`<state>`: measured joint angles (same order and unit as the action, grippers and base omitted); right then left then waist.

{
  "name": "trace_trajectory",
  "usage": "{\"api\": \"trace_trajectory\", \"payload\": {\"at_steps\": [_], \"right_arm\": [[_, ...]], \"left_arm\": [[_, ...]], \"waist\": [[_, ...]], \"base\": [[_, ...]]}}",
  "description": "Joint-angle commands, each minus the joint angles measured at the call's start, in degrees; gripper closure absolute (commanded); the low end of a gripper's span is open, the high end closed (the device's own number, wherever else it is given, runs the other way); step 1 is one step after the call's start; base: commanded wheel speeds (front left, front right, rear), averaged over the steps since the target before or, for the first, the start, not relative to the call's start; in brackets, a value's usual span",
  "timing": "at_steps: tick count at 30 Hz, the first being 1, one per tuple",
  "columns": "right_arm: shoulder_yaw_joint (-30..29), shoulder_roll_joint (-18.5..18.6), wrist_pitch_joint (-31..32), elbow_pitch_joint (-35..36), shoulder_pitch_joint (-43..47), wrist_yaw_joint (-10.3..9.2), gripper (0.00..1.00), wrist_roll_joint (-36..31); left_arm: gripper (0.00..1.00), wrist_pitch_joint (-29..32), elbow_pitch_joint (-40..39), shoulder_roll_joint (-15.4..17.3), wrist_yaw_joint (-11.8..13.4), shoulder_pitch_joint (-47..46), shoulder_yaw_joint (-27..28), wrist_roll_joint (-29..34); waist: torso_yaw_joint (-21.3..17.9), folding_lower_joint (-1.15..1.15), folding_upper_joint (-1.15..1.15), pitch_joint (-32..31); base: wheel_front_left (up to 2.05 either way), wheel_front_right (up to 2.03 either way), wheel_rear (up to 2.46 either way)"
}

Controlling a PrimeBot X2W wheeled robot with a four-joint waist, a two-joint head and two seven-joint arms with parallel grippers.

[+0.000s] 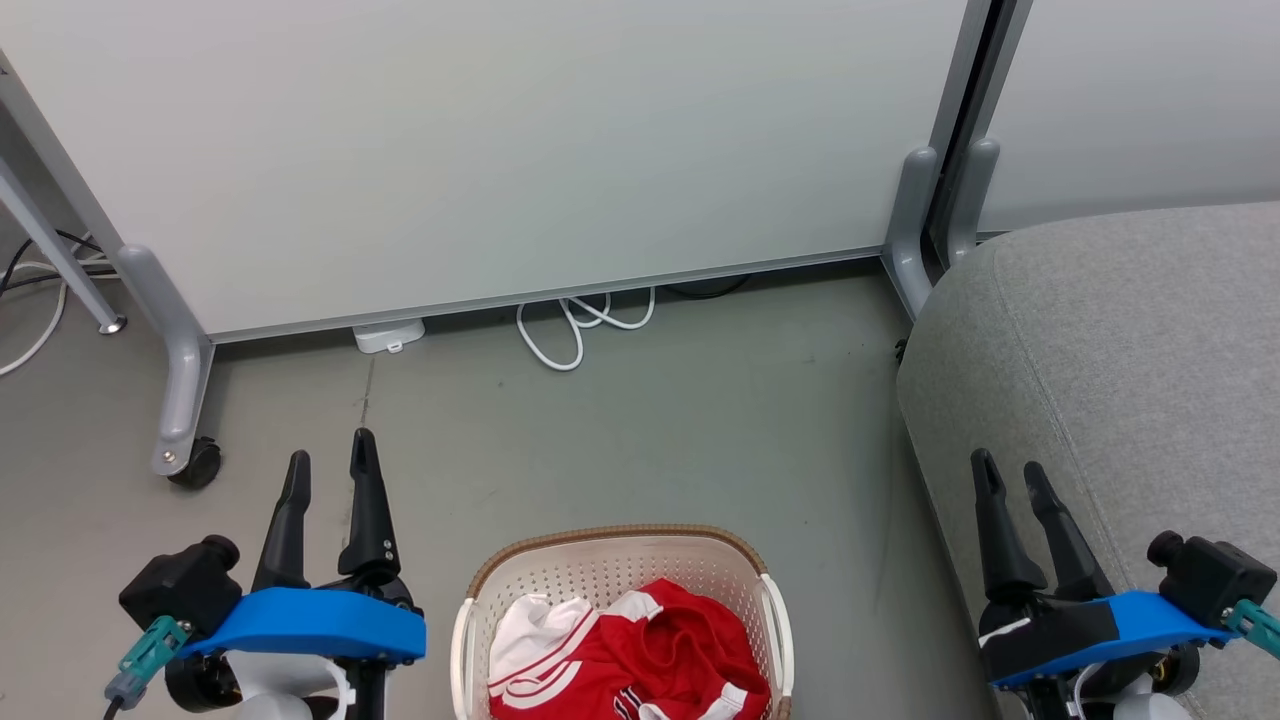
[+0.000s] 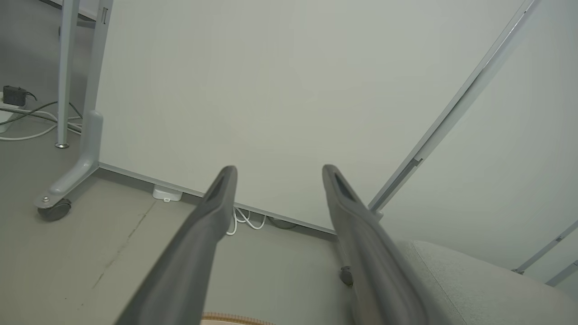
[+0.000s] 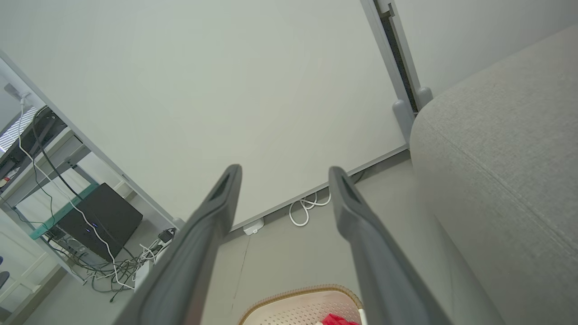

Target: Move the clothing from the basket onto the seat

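One perforated rounded basket (image 1: 606, 568), crumpled red clothing (image 1: 665, 650)

The grey floor (image 1: 650, 430) bears the basket (image 1: 612, 566), a looped white cable (image 1: 566, 367) and the seat (image 1: 1120, 350).

Left jaws, right jaws: each two long dark tapered fingers (image 1: 368, 500), small pale screws near finger base. Bright blue wrist plates (image 1: 320, 622). Black camera blocks (image 1: 180, 585) on outer sides, teal cable plugs (image 1: 150, 650). White rounded forearms (image 1: 275, 690).
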<state>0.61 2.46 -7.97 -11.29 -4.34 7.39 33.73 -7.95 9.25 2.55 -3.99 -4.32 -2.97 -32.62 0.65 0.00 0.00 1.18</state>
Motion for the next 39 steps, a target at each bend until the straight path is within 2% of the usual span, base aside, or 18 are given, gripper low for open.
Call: {"api": "trace_trajectory", "payload": {"at_steps": [1,7,18,39], "right_arm": [[-0.2,0.4,-0.6,0.3,-0.4,0.10,0.00,-1.7],[-0.5,0.5,-1.5,-0.5,-0.4,0.10,0.00,-5.7],[-0.8,0.5,-3.0,-1.4,-0.3,0.12,0.00,-11.5],[-0.6,0.6,-5.5,-2.9,-0.4,0.14,0.00,-21.2]], "left_arm": [[0.00,-0.6,-0.6,0.4,0.3,-0.6,-0.4,1.7],[0.00,-1.5,-0.2,0.4,0.5,-0.4,-0.9,6.0],[0.00,-3.0,0.8,0.4,-0.7,-0.2,-1.8,12.4],[0.00,-5.5,2.5,0.4,-1.3,0.0,-2.9,22.2]], "waist": [[0.0,0.00,0.00,0.0],[0.1,0.00,0.00,0.0],[0.2,0.00,0.00,0.0],[0.5,0.00,0.00,-0.1]], "base": [[0.00,0.00,0.00],[0.00,0.00,0.00],[0.00,0.00,0.00],[0.00,0.00,0.00]]}}
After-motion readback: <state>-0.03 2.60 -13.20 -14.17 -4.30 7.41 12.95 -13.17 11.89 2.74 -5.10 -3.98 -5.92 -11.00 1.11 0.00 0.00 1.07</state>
